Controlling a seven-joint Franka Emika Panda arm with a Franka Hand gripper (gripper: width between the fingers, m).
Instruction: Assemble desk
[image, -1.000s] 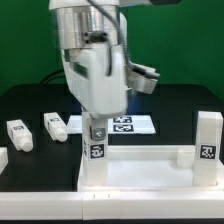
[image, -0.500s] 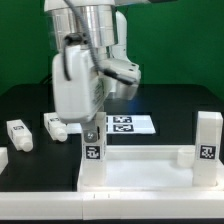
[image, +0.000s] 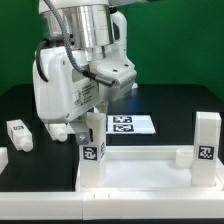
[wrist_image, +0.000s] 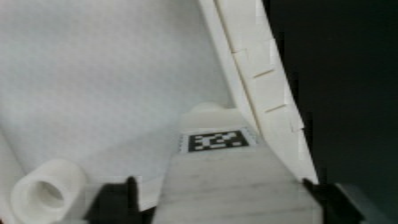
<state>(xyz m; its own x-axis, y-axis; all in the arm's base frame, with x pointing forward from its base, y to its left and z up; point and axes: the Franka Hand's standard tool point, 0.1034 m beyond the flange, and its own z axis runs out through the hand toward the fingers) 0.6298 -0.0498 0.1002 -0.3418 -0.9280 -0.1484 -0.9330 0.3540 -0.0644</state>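
Observation:
The desk panel lies flat at the front, white and rimmed. One tagged leg stands upright in its corner on the exterior view's left. My gripper hangs straight over that leg, fingers down either side of its top. In the wrist view the leg fills the gap of the gripper, and the dark fingertips stand wide at its two flanks, open. The panel's rim and a round socket show beside it. A second leg stands at the panel's corner on the exterior view's right.
A loose white leg lies on the black table at the exterior view's left, and another leg is partly hidden behind the arm. The marker board lies behind the panel. The bulky arm body leans over the left half of the scene.
The arm has turned while staying over the corner leg. The leg keeps its place, upright in the corner.

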